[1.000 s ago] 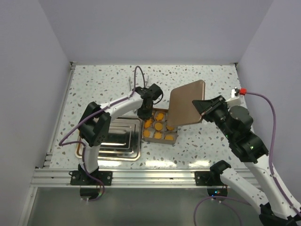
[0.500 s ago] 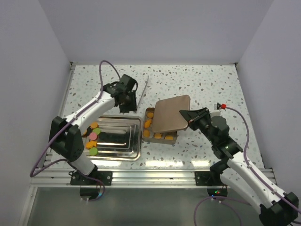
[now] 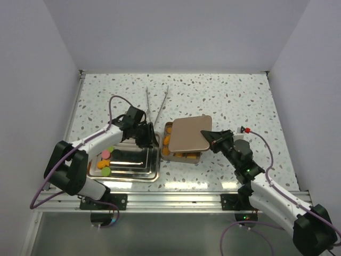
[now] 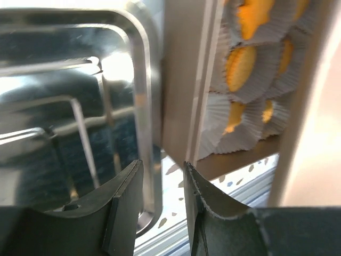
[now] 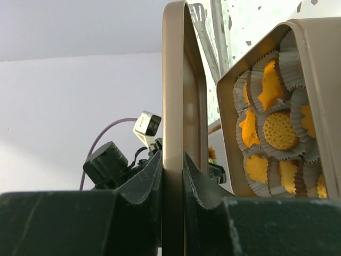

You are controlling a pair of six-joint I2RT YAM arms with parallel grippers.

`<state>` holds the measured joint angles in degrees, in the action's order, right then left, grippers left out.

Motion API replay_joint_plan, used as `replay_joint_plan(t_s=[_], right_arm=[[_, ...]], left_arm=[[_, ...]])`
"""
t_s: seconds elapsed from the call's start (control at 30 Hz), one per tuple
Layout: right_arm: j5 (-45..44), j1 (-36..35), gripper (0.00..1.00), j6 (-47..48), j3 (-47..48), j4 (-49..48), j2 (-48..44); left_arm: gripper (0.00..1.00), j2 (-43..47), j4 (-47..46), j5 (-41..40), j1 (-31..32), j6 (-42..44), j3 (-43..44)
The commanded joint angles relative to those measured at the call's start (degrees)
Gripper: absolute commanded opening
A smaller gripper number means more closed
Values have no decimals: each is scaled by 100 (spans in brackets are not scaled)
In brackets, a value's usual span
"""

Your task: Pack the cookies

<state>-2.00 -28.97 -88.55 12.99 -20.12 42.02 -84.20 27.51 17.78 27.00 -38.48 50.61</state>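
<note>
The cookies inside the tin are orange. Some are round discs with a dotted face and some are star-shaped, and each one sits in a white crinkled paper cup. More cookies lie loose to the left of the tin on the far-left end of the steel tray. Those loose pieces are pink, green and orange discs, well apart from the tin.

My right arm reaches in low from the near right of the tin, with the forearm angled toward it. My right gripper is clenched on the edge of the tan lid, one finger on each face. From above, the lid lies over most of the tin and leaves only the tin's left column and near row of cookies showing. The lid's left part stands off the tin, with the cups in view beneath it.

My left arm is bent, with its elbow out to the near left of the tin. My left gripper points down at the seam where the tray's rim meets the tin's left wall. Its fingers are slightly parted and grasp nothing.
</note>
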Motion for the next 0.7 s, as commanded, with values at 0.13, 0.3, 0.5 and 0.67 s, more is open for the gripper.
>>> replay_joint_plan(t_s=[0.13, 0.3, 0.5, 0.67], right_arm=[[-134, -12, 0, -215, -333, -1020, 377], [-125, -12, 0, -110, -245, -986, 544], [-81, -12, 0, -92, -210, -792, 667], [24, -12, 0, -171, -297, -871, 974]], left_arm=[[39, 115, -1010, 630, -55, -37, -95], [38, 115, -1116, 691, -116, -19, -183], [37, -17, -1387, 911, -152, -45, -341], [36, -35, -1853, 1305, -160, -169, -587]])
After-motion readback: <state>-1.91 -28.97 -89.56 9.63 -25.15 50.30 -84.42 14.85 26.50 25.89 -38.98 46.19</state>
